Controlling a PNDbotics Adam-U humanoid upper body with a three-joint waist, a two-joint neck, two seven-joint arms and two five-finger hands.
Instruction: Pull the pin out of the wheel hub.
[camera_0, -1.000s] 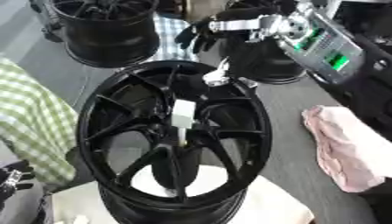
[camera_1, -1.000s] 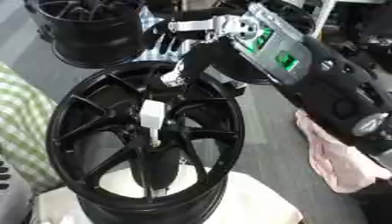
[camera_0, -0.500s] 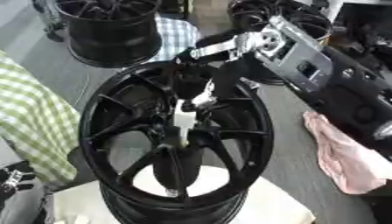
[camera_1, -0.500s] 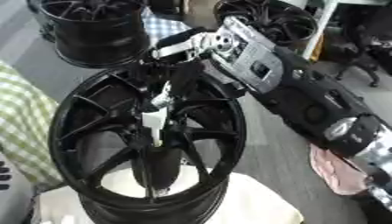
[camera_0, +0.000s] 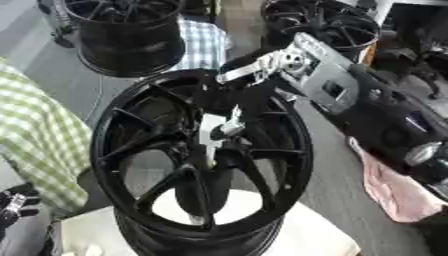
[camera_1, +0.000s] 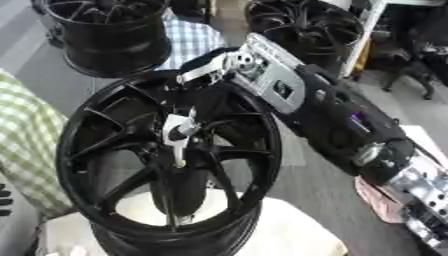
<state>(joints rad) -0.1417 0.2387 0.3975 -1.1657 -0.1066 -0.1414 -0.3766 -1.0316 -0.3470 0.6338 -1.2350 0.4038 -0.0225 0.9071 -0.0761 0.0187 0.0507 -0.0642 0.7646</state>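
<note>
While the right arm slants up from the lower right to the rim, the right hand (camera_0: 229, 102) sits over the centre of the wheel hub (camera_0: 131, 130), its dark fingers hard to separate from the black spokes behind them; they appear to reach down around the top of the pin (camera_0: 213, 134), but I cannot tell whether they are curled onto it or merely resting against it. That pin is the pale, silvery-white upright piece standing at the middle of the hub where the spokes meet, and it looks seated there, its lower end going into the dark centre bore. As a judgement, the task is at the reaching-and-grasping step: the hand has arrived at the pin, and the pulling out is not yet done. What remains is to secure a hold and draw the pin upward, clear of the hub. Around this, the hub stands on a pale cream-coloured stand (camera_0: 306, 235) at the bottom of the view. A green-and-white checked cloth (camera_0: 35, 125) lies to the left, a pink cloth (camera_0: 389, 192) to the lower right, and other black wheels (camera_0: 131, 35) stand further back. The left hand (camera_0: 13, 207) shows only as a dark part at the lower left edge, idle, its fingers not readable.
</note>
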